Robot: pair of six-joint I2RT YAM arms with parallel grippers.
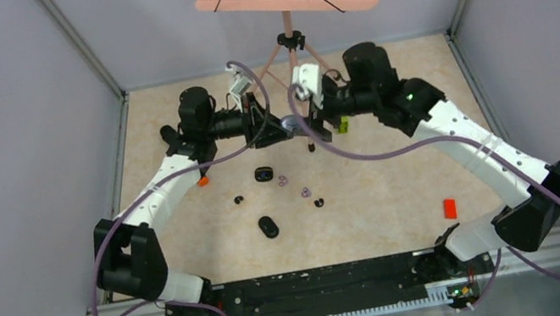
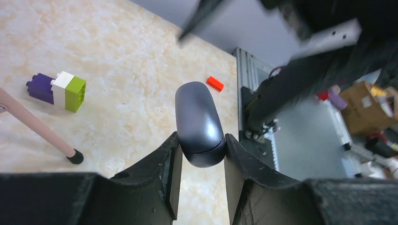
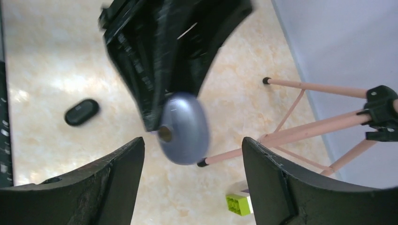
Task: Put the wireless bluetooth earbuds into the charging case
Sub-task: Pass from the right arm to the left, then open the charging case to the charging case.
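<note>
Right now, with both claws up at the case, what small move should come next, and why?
Probably close the right claw on the free end of the case. The left claw clamps the case, which looks closed, and the right claw's jaws stand open on either side of it, not touching.

No legible txt, labels, brands or nos. in any view. Cardboard box [image 2: 363, 105] at right of left wrist view: too blurred to read any print.
</note>
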